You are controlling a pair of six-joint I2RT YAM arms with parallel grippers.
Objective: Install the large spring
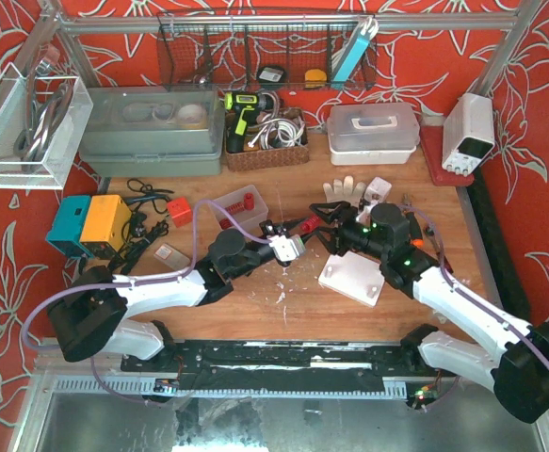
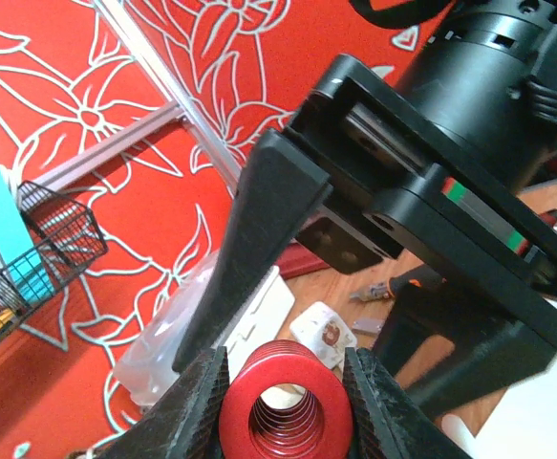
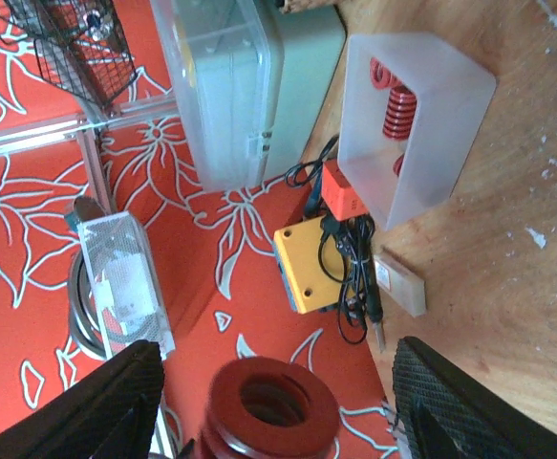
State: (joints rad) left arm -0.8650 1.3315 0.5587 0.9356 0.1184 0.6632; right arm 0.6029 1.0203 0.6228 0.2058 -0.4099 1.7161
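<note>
My left gripper (image 2: 283, 402) is shut on a large red spring (image 2: 283, 413), held end-on between both black fingers. In the right wrist view the same red spring (image 3: 271, 409) hangs between my right gripper's (image 3: 292, 402) fingers, which stand wide apart and do not touch it. In the top view the left gripper (image 1: 291, 247) and right gripper (image 1: 323, 224) meet tip to tip above the middle of the table. A white plate (image 1: 351, 278) lies on the table just under the right arm.
A clear bin (image 1: 241, 205) holding more red springs (image 3: 397, 110) stands behind the left gripper. A yellow and teal box (image 1: 90, 224), cables and an orange cube (image 1: 180, 211) are at the left. A white glove (image 1: 342, 193) and storage boxes (image 1: 152, 132) lie at the back.
</note>
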